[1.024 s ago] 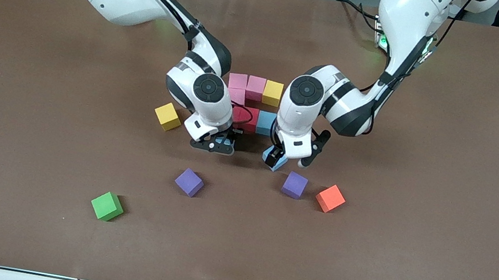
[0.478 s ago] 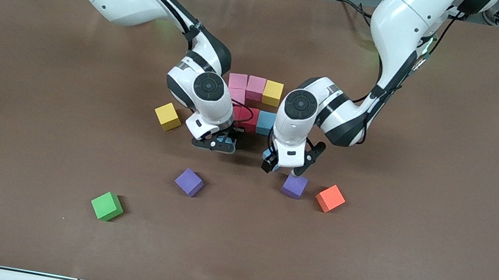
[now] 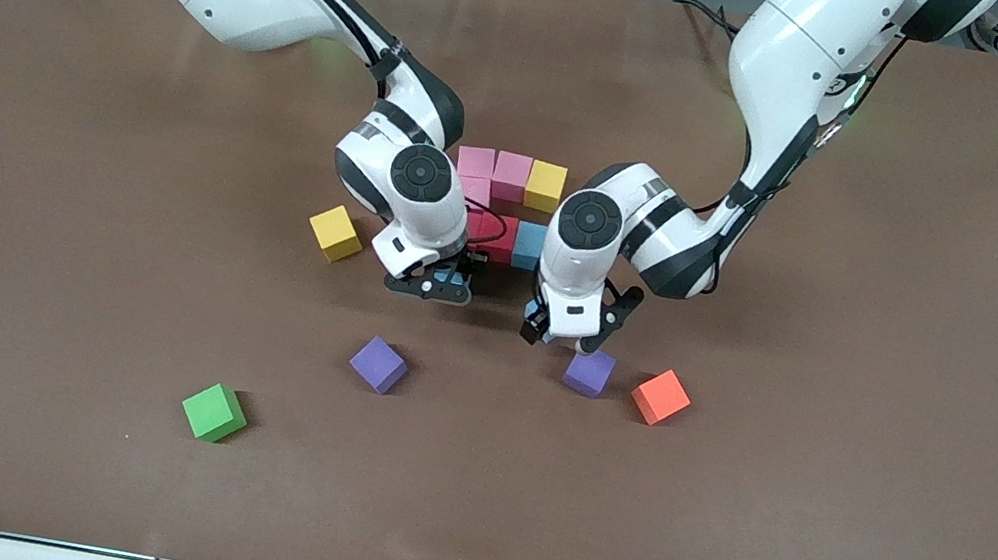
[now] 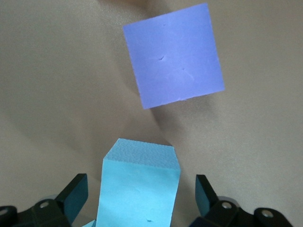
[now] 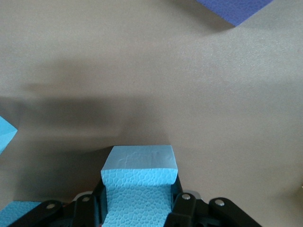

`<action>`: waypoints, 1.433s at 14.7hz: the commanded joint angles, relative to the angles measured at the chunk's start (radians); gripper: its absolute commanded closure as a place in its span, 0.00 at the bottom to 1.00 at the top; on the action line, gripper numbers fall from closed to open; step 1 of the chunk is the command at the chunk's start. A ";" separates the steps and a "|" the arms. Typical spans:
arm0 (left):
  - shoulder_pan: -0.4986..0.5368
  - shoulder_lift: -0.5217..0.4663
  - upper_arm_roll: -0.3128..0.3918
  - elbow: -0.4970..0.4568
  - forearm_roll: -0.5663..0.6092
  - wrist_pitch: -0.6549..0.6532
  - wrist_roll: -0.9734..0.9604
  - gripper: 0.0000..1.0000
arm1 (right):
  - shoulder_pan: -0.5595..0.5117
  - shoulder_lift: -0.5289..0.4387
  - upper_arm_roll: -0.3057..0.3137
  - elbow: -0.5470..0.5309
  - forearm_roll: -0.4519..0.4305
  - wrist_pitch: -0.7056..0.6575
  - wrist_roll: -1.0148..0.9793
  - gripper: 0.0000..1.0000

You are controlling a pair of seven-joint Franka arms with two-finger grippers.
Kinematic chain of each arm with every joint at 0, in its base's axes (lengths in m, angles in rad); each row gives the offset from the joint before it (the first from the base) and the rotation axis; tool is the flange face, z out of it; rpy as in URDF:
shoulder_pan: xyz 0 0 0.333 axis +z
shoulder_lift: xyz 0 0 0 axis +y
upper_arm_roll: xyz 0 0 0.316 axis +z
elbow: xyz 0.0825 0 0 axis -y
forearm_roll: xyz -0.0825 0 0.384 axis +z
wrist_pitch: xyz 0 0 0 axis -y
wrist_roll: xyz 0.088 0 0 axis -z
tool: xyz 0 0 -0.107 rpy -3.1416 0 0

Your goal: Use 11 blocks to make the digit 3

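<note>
I've got the right gripper [image 3: 429, 289] clamped on a light blue cube [image 5: 140, 182], low over the desk [image 3: 847, 379] just at the camera-side edge of the unfinished digit 3 [image 3: 505, 205]. I read that as the next cube going in below the middle row. The figure so far: pink cubes [image 3: 495, 166] and a yellow cube [image 3: 545, 185] along the top, red cubes [image 3: 494, 237] and a blue cube [image 3: 529, 245] in the middle, partly hidden by both wrists.

My left gripper [image 3: 563, 331] stands wide, fingers either side of a second light blue cube [image 4: 138, 189] and not pinching it, by the wrist view. I judge it's lined up for the pick. A purple cube [image 3: 589, 372] sits close by, so closing calls for care not to nudge it.

Open room is plentiful toward the camera. Loose pieces there: another purple cube [image 3: 378, 364], a spare yellow cube [image 3: 336, 232] toward the right arm's end, the orange cube [image 3: 661, 396] and the green cube [image 3: 214, 412], well apart. The tight spot is between the two wrists.
</note>
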 commanded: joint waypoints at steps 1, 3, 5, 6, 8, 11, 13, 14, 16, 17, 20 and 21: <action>0.006 0.008 -0.002 0.018 0.003 -0.018 0.012 0.00 | -0.010 -0.009 0.014 -0.016 -0.011 -0.010 0.028 1.00; 0.007 0.014 -0.006 0.021 0.000 -0.001 0.012 0.00 | -0.008 -0.009 0.012 -0.016 -0.011 -0.008 0.027 1.00; 0.007 0.020 -0.006 0.021 -0.011 0.038 0.008 0.00 | 0.004 -0.009 0.011 -0.015 -0.013 -0.004 0.027 1.00; 0.009 0.023 -0.006 0.021 -0.012 0.047 0.005 0.00 | 0.011 -0.007 0.009 -0.013 -0.013 -0.001 0.028 1.00; 0.007 0.026 -0.006 0.021 -0.026 0.048 0.005 0.00 | 0.016 -0.007 0.008 -0.010 -0.013 -0.001 0.028 1.00; 0.009 0.036 -0.006 0.021 -0.028 0.068 0.009 0.00 | 0.024 -0.007 0.006 -0.006 -0.011 -0.001 0.028 1.00; 0.009 0.040 -0.006 0.021 -0.028 0.078 0.009 0.00 | 0.024 -0.007 0.005 -0.006 -0.013 -0.002 0.028 1.00; 0.009 0.040 -0.006 0.021 -0.028 0.078 0.009 0.00 | 0.024 -0.006 0.005 -0.006 -0.013 -0.001 0.027 1.00; 0.009 0.043 -0.006 0.021 -0.028 0.078 0.009 0.14 | 0.024 -0.004 0.001 -0.006 -0.019 -0.001 0.024 1.00; 0.009 0.043 -0.006 0.019 -0.028 0.078 0.009 0.30 | 0.024 -0.004 0.001 -0.006 -0.020 -0.001 0.016 1.00; 0.007 0.043 -0.006 0.022 -0.029 0.078 0.003 0.63 | 0.022 -0.004 -0.005 -0.006 -0.023 -0.004 -0.020 1.00; 0.007 0.039 -0.006 0.021 -0.029 0.078 0.002 0.70 | 0.022 -0.004 -0.014 -0.006 -0.023 -0.004 -0.030 1.00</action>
